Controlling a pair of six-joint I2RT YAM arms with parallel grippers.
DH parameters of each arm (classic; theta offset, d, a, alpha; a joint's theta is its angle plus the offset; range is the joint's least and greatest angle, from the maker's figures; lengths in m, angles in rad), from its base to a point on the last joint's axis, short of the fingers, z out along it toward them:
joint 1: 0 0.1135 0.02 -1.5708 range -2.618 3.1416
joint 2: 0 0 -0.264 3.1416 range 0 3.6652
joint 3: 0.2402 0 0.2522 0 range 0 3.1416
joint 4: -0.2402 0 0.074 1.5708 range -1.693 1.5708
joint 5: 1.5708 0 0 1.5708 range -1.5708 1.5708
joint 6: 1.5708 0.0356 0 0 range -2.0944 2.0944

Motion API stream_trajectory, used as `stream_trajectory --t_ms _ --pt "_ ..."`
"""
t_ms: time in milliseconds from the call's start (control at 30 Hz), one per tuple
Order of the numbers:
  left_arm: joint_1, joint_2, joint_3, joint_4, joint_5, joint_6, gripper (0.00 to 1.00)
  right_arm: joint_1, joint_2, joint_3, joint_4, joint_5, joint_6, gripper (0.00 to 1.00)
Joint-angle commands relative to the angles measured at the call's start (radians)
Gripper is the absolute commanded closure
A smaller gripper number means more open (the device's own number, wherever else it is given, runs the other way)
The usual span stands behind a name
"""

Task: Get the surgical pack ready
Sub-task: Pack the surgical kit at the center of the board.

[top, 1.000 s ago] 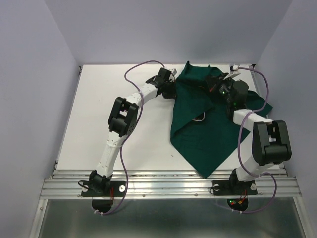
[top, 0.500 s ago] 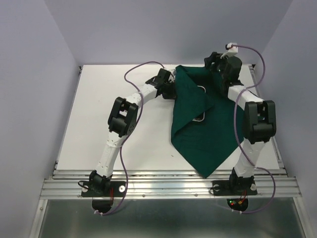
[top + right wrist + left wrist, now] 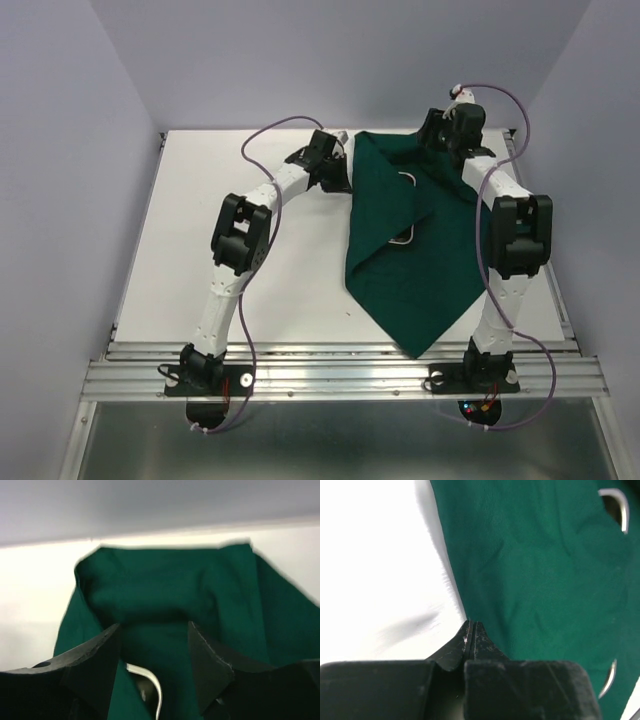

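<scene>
Wrist views alone show left gripper (image 3: 470, 626) pinched shut beside the drape (image 3: 535, 580), right gripper (image 3: 153, 625) spread wide, now moved farther back.

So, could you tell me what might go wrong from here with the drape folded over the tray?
The rim of the steel tray shows through gaps in the green drape, so the wrap looks loose and folds may slip open.
The left gripper is shut right at the drape's edge; if it pinches cloth, pulling away could drag the fold off.
The right gripper hangs open over the far fold; lowering could snag it.
</scene>
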Motion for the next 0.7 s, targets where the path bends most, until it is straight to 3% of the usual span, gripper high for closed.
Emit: stream_trajectory --t_ms 0,133,333,433,567,667 --pt "0.008 -0.142 -0.015 0.011 0.003 0.023 1.00 0.001 -0.218 -0.204 -0.052 -0.063 0.021 0.40" --pt "0.008 -0.147 -0.026 0.004 -0.006 0.023 1.00 0.001 -0.416 -0.522 -0.116 0.004 0.089 0.39" --pt "0.008 -0.220 -0.144 0.036 -0.016 0.023 1.00 0.013 -0.611 -0.762 -0.211 -0.018 0.197 0.41" --pt "0.006 -0.268 -0.219 0.065 -0.031 0.023 1.00 0.013 -0.674 -0.892 -0.202 0.077 0.244 0.54" --pt "0.009 -0.252 -0.241 0.054 -0.069 0.033 1.00 0.013 -0.665 -0.904 -0.205 0.181 0.274 0.75" --pt "0.009 -0.207 -0.210 0.025 -0.072 0.040 1.00 0.013 -0.592 -0.858 -0.217 0.194 0.271 0.79"
